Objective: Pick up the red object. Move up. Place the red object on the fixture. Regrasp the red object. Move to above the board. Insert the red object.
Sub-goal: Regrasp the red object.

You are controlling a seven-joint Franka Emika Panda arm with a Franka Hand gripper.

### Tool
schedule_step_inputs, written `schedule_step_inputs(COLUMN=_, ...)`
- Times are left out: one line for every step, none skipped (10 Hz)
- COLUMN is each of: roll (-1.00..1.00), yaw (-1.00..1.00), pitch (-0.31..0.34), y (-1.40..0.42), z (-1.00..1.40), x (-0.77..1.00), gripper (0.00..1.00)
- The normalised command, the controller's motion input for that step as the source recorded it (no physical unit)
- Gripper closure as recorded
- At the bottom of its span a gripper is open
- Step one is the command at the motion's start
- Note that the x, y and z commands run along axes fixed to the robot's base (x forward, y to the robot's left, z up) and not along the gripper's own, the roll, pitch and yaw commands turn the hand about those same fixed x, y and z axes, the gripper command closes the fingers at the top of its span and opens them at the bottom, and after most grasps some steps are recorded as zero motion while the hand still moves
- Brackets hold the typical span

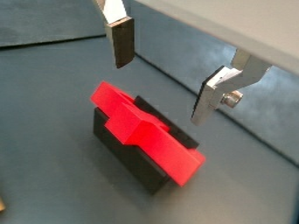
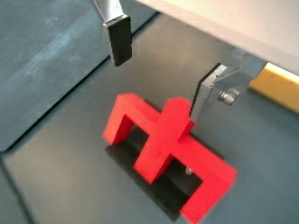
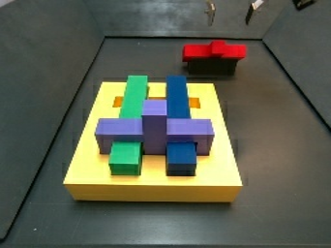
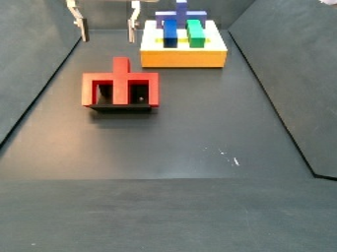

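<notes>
Pincer (image 1: 163, 66) open above red object (image 1: 146, 131) resting on fixture (image 1: 122, 147)

The red object (image 1: 146, 131) looks like smooth matt plastic, resting on the dull black fixture (image 1: 126, 153). The hand (image 1: 163, 74) hangs above it, open, its fingers (image 1: 121, 39) brushed silver metal. The surface (image 4: 198, 128) is dark matt grey

Purple cross block (image 3: 153, 128) sitting on board (image 3: 155, 186), left of centre; green bar (image 3: 135, 92) and blue bar (image 3: 177, 95) lying side by side beneath it; their near ends sticking out in front; pale scuffs (image 4: 227, 155) marking dark floor (image 3: 278, 136); gripper (image 3: 233, 10) hanging far right, jaws apart.
</notes>
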Motion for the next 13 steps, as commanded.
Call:
schedule_step_inputs(roll=1.00, yaw=0.23, pitch=0.163, y=-0.08, z=-0.05, x=0.00, gripper=0.00)
schedule_step_inputs(roll=1.00, yaw=0.20, pitch=0.197, y=-0.14, z=0.00, x=0.00, gripper=0.00)
schedule_step_inputs(roll=1.00, yaw=0.18, pitch=0.220, y=-0.17, z=0.00, x=0.00, gripper=0.00)
schedule_step_inputs(roll=1.00, yaw=0.18, pitch=0.231, y=-0.19, z=0.00, x=0.00, gripper=0.00)
schedule_step_inputs(roll=1.00, yaw=0.14, pitch=0.223, y=-0.16, z=-0.02, x=0.01, gripper=0.00)
schedule_step_inputs(roll=0.54, yaw=0.02, pitch=0.180, y=0.00, z=0.00, x=0.01, gripper=0.00)
schedule_step_inputs(roll=0.00, yaw=0.00, pitch=0.000, y=0.00, z=-0.05, x=0.00, gripper=0.00)
schedule_step_inputs(roll=0.00, yaw=0.00, pitch=0.000, y=0.01, z=-0.21, x=-0.03, gripper=0.00)
schedule_step_inputs(roll=0.04, yaw=0.00, pitch=0.000, y=0.08, z=-0.29, x=-0.10, gripper=0.00)
schedule_step_inputs(roll=0.09, yaw=0.00, pitch=0.000, y=0.05, z=-0.28, x=-0.06, gripper=0.00)
schedule_step_inputs(roll=0.24, yaw=-0.07, pitch=0.000, y=0.00, z=-0.25, x=-0.01, gripper=0.00)
schedule_step_inputs(roll=0.23, yaw=-0.07, pitch=0.017, y=0.00, z=-0.15, x=0.00, gripper=0.00)
schedule_step_inputs(roll=0.13, yaw=-0.01, pitch=0.000, y=0.00, z=-0.12, x=0.00, gripper=0.00)
